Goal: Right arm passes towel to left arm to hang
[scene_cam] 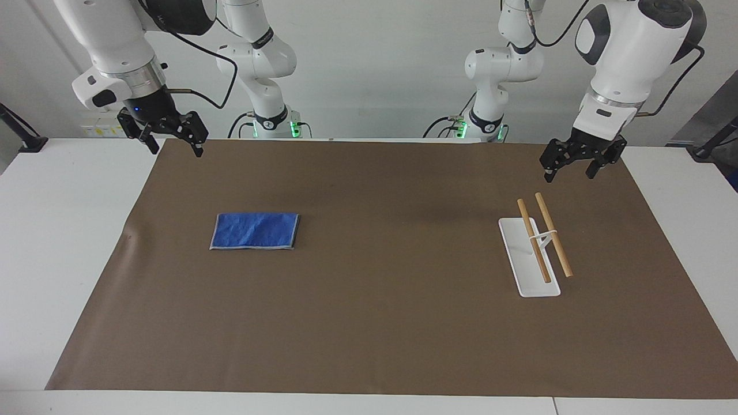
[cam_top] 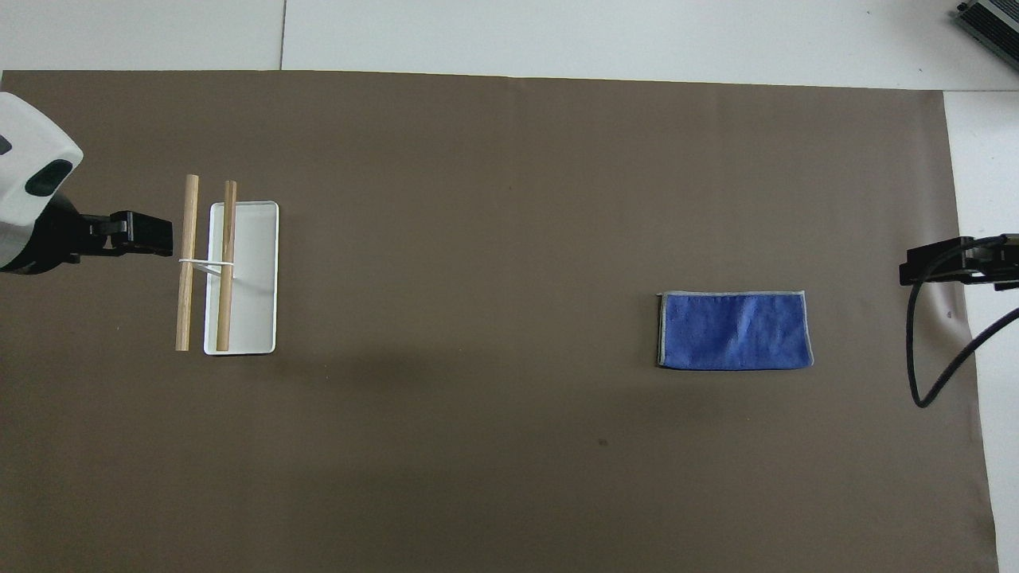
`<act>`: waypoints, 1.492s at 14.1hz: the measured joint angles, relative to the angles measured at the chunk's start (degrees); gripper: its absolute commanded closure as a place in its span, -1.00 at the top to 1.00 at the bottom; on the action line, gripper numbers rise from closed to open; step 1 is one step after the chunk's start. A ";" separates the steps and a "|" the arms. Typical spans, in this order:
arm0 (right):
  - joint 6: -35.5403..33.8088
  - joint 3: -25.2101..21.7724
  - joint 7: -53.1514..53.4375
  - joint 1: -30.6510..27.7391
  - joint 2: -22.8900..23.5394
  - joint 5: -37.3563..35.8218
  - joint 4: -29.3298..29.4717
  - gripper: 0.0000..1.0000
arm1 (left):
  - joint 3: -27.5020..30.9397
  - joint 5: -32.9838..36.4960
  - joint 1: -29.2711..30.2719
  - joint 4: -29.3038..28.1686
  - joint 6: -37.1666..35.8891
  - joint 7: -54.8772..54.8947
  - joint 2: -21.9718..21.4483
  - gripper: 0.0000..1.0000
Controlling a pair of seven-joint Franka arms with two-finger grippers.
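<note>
The blue towel [scene_cam: 255, 231] [cam_top: 734, 330] lies flat on the brown mat, toward the right arm's end of the table. My right gripper [scene_cam: 176, 147] [cam_top: 927, 267] hangs open and empty above the mat's edge at the right arm's end, well apart from the towel. My left gripper [scene_cam: 571, 172] [cam_top: 143, 233] also hangs open and empty, in the air just beside the hanging rack [scene_cam: 527, 259] [cam_top: 243, 278]. The rack is a white base carrying two wooden rods [scene_cam: 553, 233] [cam_top: 187, 263], toward the left arm's end of the table. Nothing hangs on the rods.
A brown mat [scene_cam: 369, 323] [cam_top: 478, 446] covers most of the white table [scene_cam: 52, 230]. A black cable [cam_top: 923, 366] loops down from the right wrist. Dark clamps [scene_cam: 23, 138] sit at the table's corners near the robots.
</note>
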 measured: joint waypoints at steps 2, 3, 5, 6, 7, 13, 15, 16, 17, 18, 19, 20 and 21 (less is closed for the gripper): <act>0.00 0.00 0.00 0.00 0.00 0.00 -0.05 1.00 | 0.00 0.00 0.00 0.00 0.00 0.00 0.00 1.00; 0.00 0.00 0.00 0.00 0.00 0.00 -0.11 1.00 | 0.00 0.00 0.00 0.00 0.00 0.00 0.00 1.00; 0.04 0.00 0.18 0.00 -0.02 0.00 -0.64 1.00 | 0.00 0.00 0.00 0.00 0.00 0.00 0.00 1.00; 0.13 0.00 0.82 0.00 -0.08 0.00 -1.24 1.00 | 0.00 0.00 0.00 0.00 0.00 0.00 0.00 1.00; 0.26 0.00 1.44 0.00 -0.20 0.00 -1.92 1.00 | 0.00 0.00 0.00 0.00 0.00 0.00 0.00 1.00; 1.03 0.01 1.96 0.01 -0.98 0.00 -3.64 1.00 | 0.00 0.00 0.00 0.00 0.00 0.00 0.00 1.00; 2.83 0.02 1.96 0.18 -1.52 0.00 -5.38 1.00 | 0.00 0.00 0.00 0.00 0.00 0.00 0.00 1.00; 3.88 0.14 1.96 0.63 -1.82 0.00 -6.63 1.00 | 0.00 0.00 0.00 0.00 0.00 0.00 0.00 1.00; 5.76 0.23 2.01 1.47 -1.94 0.00 -8.12 1.00 | 0.00 0.00 0.00 0.00 0.00 0.00 0.00 1.00; 8.15 0.36 2.19 2.22 -1.90 0.00 -9.78 1.00 | 0.00 0.00 0.00 0.00 0.00 0.00 0.00 1.00; 11.09 0.45 2.36 2.82 -1.70 0.00 -11.74 1.00 | 0.00 0.00 0.00 0.00 0.00 0.00 0.00 1.00; 14.19 0.49 2.40 3.36 -1.24 0.00 -13.79 1.00 | 0.00 0.00 0.00 0.00 0.00 0.00 0.00 1.00; 16.77 0.54 2.41 3.75 -0.50 0.00 -15.46 1.00 | 0.00 0.00 0.00 0.00 0.00 0.00 0.00 1.00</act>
